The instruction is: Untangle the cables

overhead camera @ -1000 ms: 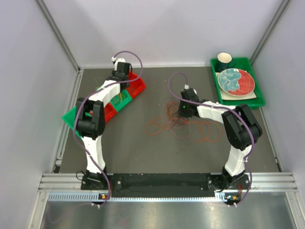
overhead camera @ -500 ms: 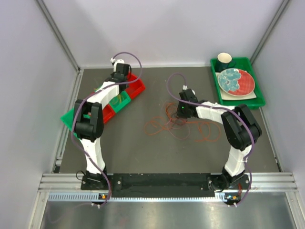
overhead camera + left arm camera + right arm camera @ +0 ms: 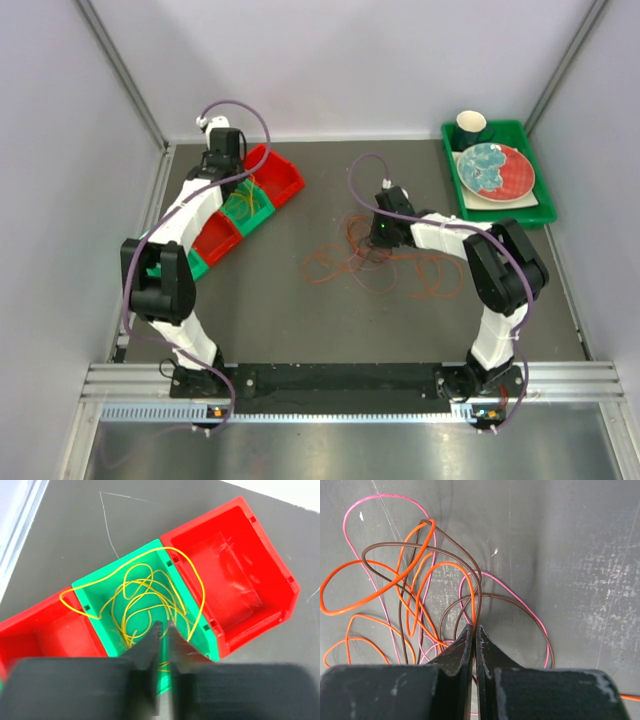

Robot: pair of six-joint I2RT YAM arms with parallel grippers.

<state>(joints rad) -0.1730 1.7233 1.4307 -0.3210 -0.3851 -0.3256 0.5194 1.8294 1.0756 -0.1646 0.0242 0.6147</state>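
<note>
A tangle of thin orange, brown and pink cables [image 3: 372,262] lies on the dark table in the middle. My right gripper [image 3: 369,247] is down on the tangle. In the right wrist view it [image 3: 474,627] is shut, with a brown cable [image 3: 461,547] and an orange cable [image 3: 412,556] running in between its tips. A yellow cable [image 3: 145,587] is coiled in a green bin [image 3: 87,597], one loop hanging over the wall. My left gripper [image 3: 163,625] hovers above this bin with its jaws together and nothing between them; it also shows in the top view [image 3: 236,192].
The green bin stands in a slanted row with red bins [image 3: 272,178] at the back left. A green tray [image 3: 505,216] at the back right holds a plate [image 3: 495,170] and a dark cup [image 3: 470,127]. A pink cable [image 3: 375,496] loops through the tangle. Walls enclose the table.
My left arm has swung to the left, its wrist moving from above the far red bin toward the back left corner. The right arm has barely moved.
</note>
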